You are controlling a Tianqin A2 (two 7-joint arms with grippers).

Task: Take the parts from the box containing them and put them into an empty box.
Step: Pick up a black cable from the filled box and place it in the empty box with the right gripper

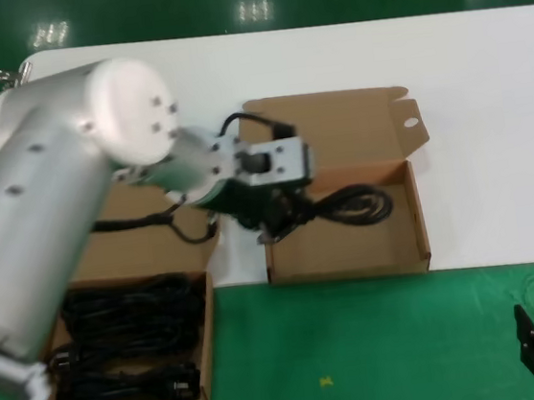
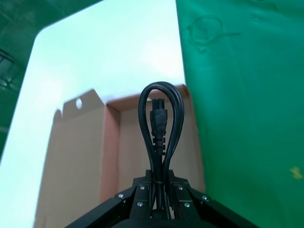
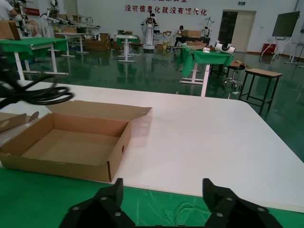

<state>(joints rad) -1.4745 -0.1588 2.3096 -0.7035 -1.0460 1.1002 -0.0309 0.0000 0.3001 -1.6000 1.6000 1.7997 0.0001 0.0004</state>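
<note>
A: The power cord hangs over the empty box, clamped in the left gripper. Its loop could catch the cardboard wall on release.

B: The left arm reaches across; more cords lie in the full box. The right gripper waits low on the right side, fingers apart.

Head camera looks forward and down on the white surface from above. Left wrist camera sits close over the empty box, looking steeply down past its own fingers. Right wrist camera sits low at the near right edge, facing level across the surface. All three views share the empty box.
</note>
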